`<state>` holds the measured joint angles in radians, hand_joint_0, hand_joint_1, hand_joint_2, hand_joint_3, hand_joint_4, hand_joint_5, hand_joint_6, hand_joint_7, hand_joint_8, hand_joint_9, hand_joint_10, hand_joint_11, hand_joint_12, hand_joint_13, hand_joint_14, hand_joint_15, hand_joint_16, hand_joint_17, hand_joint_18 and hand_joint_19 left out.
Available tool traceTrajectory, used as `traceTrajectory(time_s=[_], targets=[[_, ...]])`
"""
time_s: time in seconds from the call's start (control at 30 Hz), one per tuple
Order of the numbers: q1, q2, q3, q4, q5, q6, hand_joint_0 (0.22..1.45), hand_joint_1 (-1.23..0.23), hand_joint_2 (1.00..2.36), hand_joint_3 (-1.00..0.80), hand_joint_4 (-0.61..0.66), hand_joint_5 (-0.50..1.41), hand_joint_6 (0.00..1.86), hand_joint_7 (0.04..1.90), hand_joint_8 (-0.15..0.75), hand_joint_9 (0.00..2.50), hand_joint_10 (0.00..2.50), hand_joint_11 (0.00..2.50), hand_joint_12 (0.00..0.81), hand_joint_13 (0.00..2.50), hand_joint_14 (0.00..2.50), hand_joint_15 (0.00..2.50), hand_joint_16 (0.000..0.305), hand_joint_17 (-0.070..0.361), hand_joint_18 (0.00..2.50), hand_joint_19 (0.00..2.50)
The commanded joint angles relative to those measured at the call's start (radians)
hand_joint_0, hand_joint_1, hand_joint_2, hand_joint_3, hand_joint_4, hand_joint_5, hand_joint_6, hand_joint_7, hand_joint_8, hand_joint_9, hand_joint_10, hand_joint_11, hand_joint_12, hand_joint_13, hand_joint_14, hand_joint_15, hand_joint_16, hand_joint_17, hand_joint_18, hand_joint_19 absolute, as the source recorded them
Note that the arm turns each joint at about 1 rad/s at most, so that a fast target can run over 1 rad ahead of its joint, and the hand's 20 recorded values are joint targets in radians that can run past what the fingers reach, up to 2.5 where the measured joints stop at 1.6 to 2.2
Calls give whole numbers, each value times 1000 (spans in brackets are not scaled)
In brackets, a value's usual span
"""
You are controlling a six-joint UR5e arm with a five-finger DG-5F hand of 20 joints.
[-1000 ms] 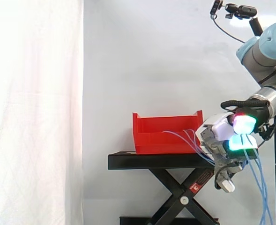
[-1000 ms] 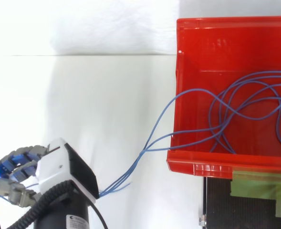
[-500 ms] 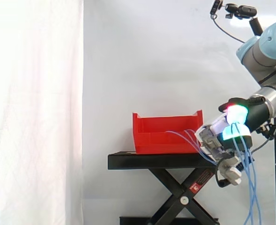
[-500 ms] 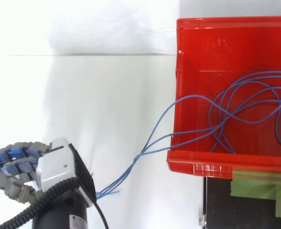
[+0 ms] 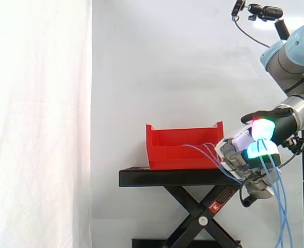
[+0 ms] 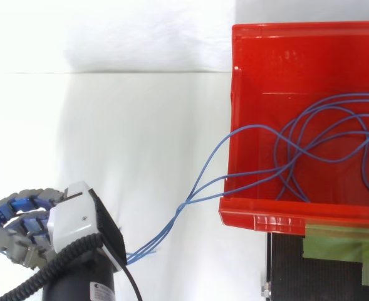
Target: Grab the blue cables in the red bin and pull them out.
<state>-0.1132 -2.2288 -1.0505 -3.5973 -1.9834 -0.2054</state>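
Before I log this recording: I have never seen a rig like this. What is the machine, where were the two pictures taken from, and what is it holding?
It is a robot arm ending in a hand with fingers and a thumb. The glowing pads are its own fingertips, not lamps. One picture is taken from beside the work, at about its height, with the arm coming in from the right. The other looks straight down on the same scene. A red bin stands on a black stand before a white curtain. Thin blue cables lie looped in the bin, pass over its edge and run across to the hand, whose curled fingers are closed round them. In the side view their free ends hang below the hand. Loops remain in the bin, so the cables are not yet pulled out.
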Motion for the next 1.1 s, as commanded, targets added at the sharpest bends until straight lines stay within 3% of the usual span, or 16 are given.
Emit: traceTrajectory(time_s=[0.0, 0.27, 0.3, 0.37, 0.43, 0.5, 0.53, 0.63, 0.7, 1.07], targets=[[0, 0, 0, 0, 0, -6, 877, -812, 1000, -1000, 56, 1078, 572, 838, 203, 1238, 23, 1361, 306, 1230, 22, 1428, 42, 94, 847, 844], [0, 0, 0, 0, 0, -22, 878, -815, 1000, -1000, 49, 1082, 573, 826, 173, 1396, 8, 1728, 287, 1346, 2, 1744, 42, 95, 895, 897], [0, 0, 0, 0, 0, -24, 878, -815, 1000, -1000, 49, 1082, 573, 825, 171, 1418, 5, 1757, 288, 1349, 87, 1745, 42, 95, 906, 905], [1, 0, 0, 0, 0, -27, 879, -816, 1000, -1000, 48, 1082, 572, 827, 170, 1426, 3, 1784, 287, 1332, 325, 1690, 42, 94, 934, 941], [0, 0, 0, 0, 0, -30, 882, -818, 1000, -1000, 51, 1080, 575, 824, 169, 1427, 3, 1794, 287, 1283, 729, 1588, 40, 89, 1002, 1047], [0, 0, 0, 0, 0, -30, 884, -818, 1000, -1000, 52, 1079, 576, 822, 167, 1424, 3, 1788, 280, 1258, 917, 1533, 39, 89, 1033, 1076], [0, 0, 0, 0, 0, -30, 884, -819, 1000, -1000, 51, 1079, 575, 822, 176, 1423, 2, 1782, 280, 1242, 1149, 1445, 39, 88, 1071, 1115], [1, 0, 0, 0, -2, -30, 885, -819, 1000, -1000, 50, 1082, 571, 819, 174, 1423, 3, 1763, 276, 1210, 1458, 1362, 38, 85, 1107, 1191], [1, 0, 0, 0, -2, -32, 885, -819, 1000, -1000, 46, 1082, 569, 821, 169, 1423, 1, 1766, 273, 1170, 1833, 1258, 35, 79, 1176, 1318], [1, 0, 0, 0, 0, -64, 880, -872, 1000, -1000, 24, 1061, 534, 835, 171, 1422, 1, 1771, 273, 1134, 1947, 1284, 37, 83, 1178, 1328]])
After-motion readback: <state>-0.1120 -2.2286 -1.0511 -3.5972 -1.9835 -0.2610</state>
